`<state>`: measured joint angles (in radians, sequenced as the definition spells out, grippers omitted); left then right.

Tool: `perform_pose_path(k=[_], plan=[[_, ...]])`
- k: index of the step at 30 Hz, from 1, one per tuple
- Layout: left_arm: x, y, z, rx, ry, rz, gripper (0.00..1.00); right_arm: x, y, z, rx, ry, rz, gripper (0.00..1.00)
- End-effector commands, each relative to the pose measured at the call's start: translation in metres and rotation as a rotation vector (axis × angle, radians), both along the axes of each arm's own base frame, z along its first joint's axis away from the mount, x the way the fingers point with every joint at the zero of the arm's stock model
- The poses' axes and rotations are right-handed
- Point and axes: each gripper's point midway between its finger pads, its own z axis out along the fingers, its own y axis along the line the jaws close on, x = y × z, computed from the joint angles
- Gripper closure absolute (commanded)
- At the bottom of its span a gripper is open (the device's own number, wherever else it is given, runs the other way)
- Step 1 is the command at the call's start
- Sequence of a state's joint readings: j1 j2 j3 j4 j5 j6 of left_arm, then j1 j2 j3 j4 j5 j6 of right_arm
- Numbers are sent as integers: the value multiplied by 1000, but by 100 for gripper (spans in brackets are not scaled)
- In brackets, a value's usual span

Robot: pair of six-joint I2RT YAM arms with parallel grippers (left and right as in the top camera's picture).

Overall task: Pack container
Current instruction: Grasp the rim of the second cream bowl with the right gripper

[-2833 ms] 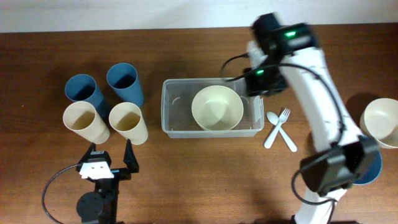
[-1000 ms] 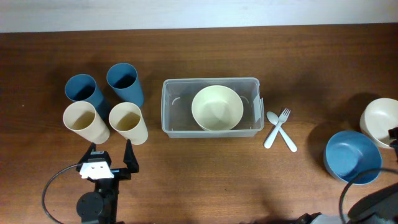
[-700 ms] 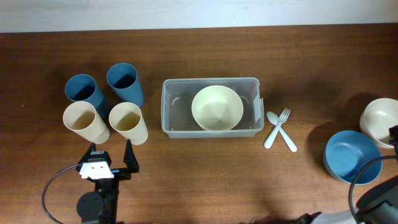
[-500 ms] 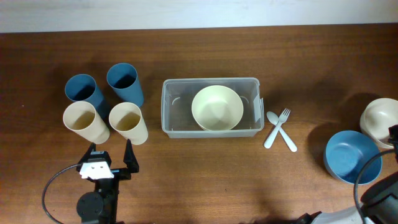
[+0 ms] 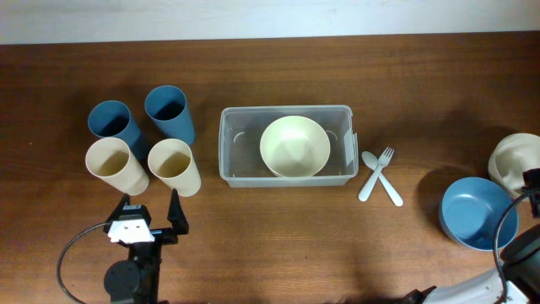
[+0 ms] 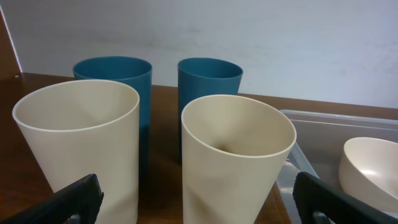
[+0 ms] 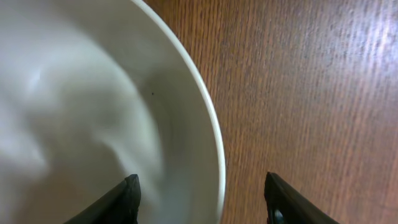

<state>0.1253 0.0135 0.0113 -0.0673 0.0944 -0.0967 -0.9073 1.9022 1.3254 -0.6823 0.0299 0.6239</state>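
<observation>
Sitting at the centre of the overhead frame, the container (image 5: 287, 109) rested on the table (image 5: 278, 245). One cream bowl (image 5: 294, 146) sat upright inside it, about midway along.

Left of the container stood four cups in a tight cluster. Two blue cups (image 5: 112, 122) were toward the top of the frame and two cream cups (image 5: 175, 166) below them. The right-hand cream cup was just beside the container's left wall.

Right of the container a fork (image 5: 384, 160) and a spoon (image 5: 371, 160) lay crossed on the wood. A blue bowl (image 5: 477, 211) sat at the lower right. A second cream bowl (image 5: 515, 159) was just above it, cut off by the right edge.

The left gripper (image 5: 152, 211) sat at the lower left, below the cream cups and apart from them. Its fingers were spread with nothing between them. In its wrist view the fingertips showed at the bottom corners and the cups filled the frame. The container's rim (image 6: 336, 118) and the cream bowl (image 6: 373, 168) showed at the right.

In the right wrist view the right gripper (image 7: 200, 196) had its fingers partly open, straddling the second cream bowl's rim (image 7: 208, 118). One finger was over the bowl's inside and the other over bare wood. Whether either finger touched the bowl could not be told.
</observation>
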Motion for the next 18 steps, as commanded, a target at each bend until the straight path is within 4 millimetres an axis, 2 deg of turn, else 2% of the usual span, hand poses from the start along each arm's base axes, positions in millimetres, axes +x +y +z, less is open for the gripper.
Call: perform_pose_path(k=[1,2,5,12,18], plan=[[0,-2,-1,15,1,-11,0,-7,1,-22,31,46,-14,42],[0,-2,-1,15,1,-11,0,-7,2,-26,41,49,-13,42],[0,-2,-1,15,1,-11,0,-8,3,-34,55,60,-13,54],[0,-2,-1,15,1,-11,0,-8,3,-36,59,63,-13,96],[0,-2,-1,15,1,-11,0,-8,4,-35,60,63,-13,96]])
